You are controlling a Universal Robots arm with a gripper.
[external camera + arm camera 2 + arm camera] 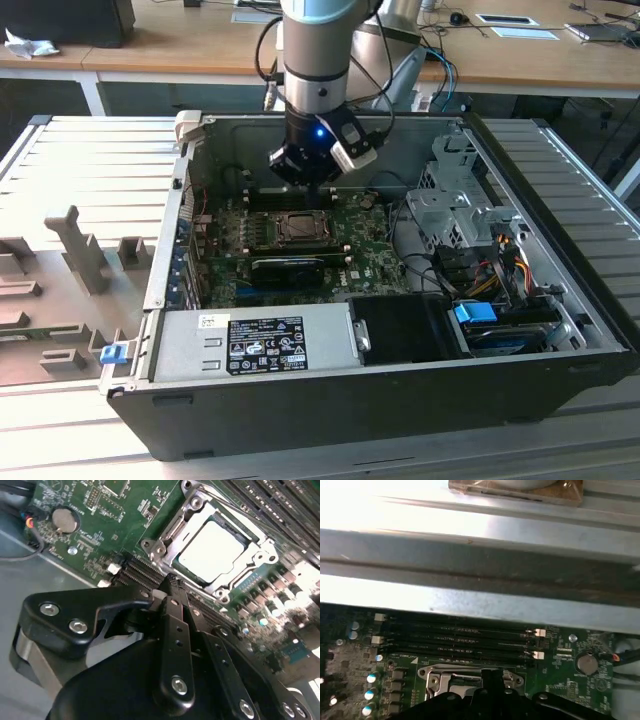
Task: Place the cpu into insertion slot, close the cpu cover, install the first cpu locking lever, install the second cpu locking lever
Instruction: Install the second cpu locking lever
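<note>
In the exterior view my gripper [308, 187] hangs inside the open computer case, just above the far edge of the insertion slot [300, 228] on the green motherboard [370, 245]. In the second wrist view the cpu [212, 547] lies in the slot with its pale face up. The silver cpu cover [165, 534] lies flat around it. The black fingers of the gripper [169, 582] meet at their tips just short of the cover's edge, shut and holding nothing. The first wrist view shows the gripper [492, 677] over the cover [437, 676].
A grey power-supply box [250, 342] fills the case's near side, with a long black card [290, 265] just beyond it. A metal drive cage [450, 210] and cables stand on the exterior view's right. Memory slots [455, 640] and the case wall [470, 580] lie beyond the socket.
</note>
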